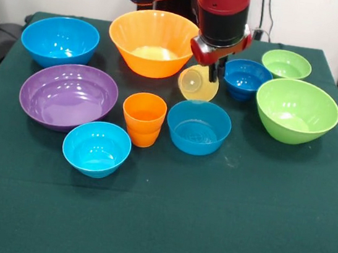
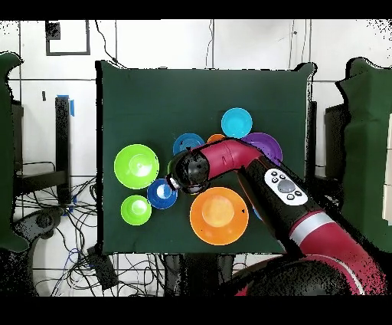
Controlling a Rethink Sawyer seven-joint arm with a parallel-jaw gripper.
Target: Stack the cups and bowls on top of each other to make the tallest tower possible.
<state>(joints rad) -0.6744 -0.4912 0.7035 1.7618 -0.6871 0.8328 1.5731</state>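
Pale yellow cup [image 1: 197, 83] tipped in the gripper [image 1: 213, 72]

Front view: gripper pinching the cup's rim, its mouth facing us, probably lifted for stacking; orange cup [image 1: 143, 119] seems to sit on another orange piece; bowls empty, large orange bowl [image 1: 153, 42] behind. Overhead view: the arm [image 2: 253, 172] hides the cup, above the large orange bowl [image 2: 219, 216]

pale yellow cup [image 1: 197, 84]: translucent, tipped on its side, mouth facing front, at table centre.
orange cup [image 1: 143, 118]: opaque, upright, at 7 o'clock of the yellow cup.
large bowls: orange [image 1: 153, 41] at 10 o'clock, blue [image 1: 60, 40] at 9, purple [image 1: 68, 95] at 8, lime green [image 1: 296, 110] at 3.
small bowls: light blue [image 1: 198, 126] at 6 and [image 1: 96, 148] at 7, dark blue [image 1: 247, 78] at 2, lime green [image 1: 286, 64] at 2, farther out.
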